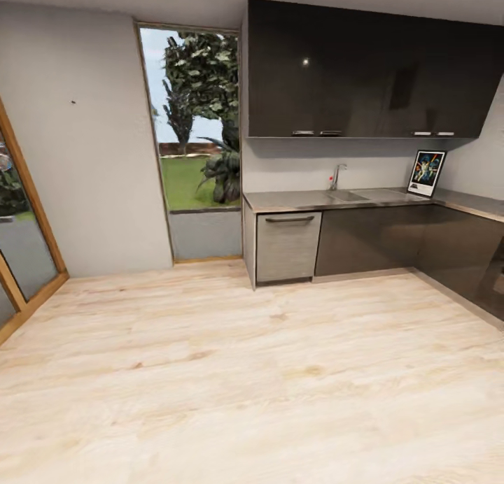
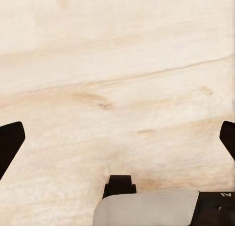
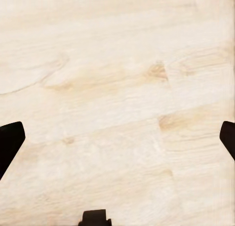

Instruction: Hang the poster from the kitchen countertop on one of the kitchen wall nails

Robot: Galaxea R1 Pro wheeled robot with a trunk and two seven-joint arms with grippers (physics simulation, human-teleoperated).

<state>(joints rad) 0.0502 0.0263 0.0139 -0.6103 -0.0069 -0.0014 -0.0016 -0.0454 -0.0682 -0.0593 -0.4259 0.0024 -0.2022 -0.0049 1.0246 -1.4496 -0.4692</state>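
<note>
Poster stood upright on the grey countertop at the far right of the head view, leaning back against the wall in the corner, to the right of the sink and tap, below the dark upper cabinets. Both wrist cameras looked down on pale wooden floor; the left gripper and the right gripper each showed dark fingertips at opposite edges of the picture, so the jaws were spread wide and held nothing. Judging by its thin frame, it would probably be light and stiff but easy to tip or let slide, so a pinch on a side edge of the frame looked safest, keeping the top free for a wall nail
</note>
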